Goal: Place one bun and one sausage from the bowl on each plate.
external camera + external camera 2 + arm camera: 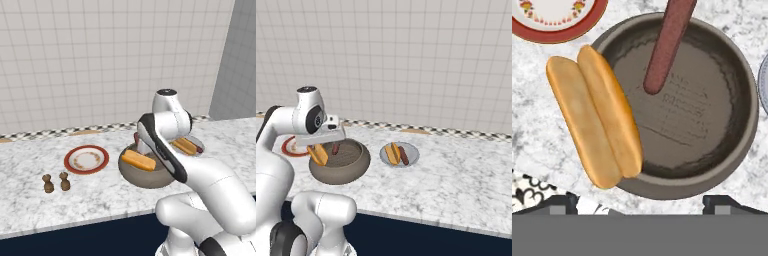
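1. Bun point(594, 117): one orange-yellow roll is propped across the bowl point(737, 150) rim, part inside, part hanging out over the counter point(30, 200) on the side toward the red plate point(86, 160). It sits tilted, not flat.
2. Sausage point(667, 45): one dark rod leans inside the bowl, one end on the floor of it, the other over the rim. It lies apart from the bun.
3. Grey plate point(412, 159): one bun and one sausage are seen side by side on it; this half is judged done.
4. Red plate: nothing is seen on it; bun and sausage are still owed.
5. Gripper point(641, 202): hung above the bowl, looking straight down; jaws are spread wide, nothing is held.
6. Step in hand, as judged: the remaining bun is to be taken.
7. Advice: the fingers are best brought across the bun's narrow width near its middle, clear of the bowl wall. Because the bun is tilted on the rim, the hand should be turned to match its long axis before descent, or it may roll off.
8. Shakers point(56, 183): two small brown ones stand near the red plate; they are to be avoided on transfer.
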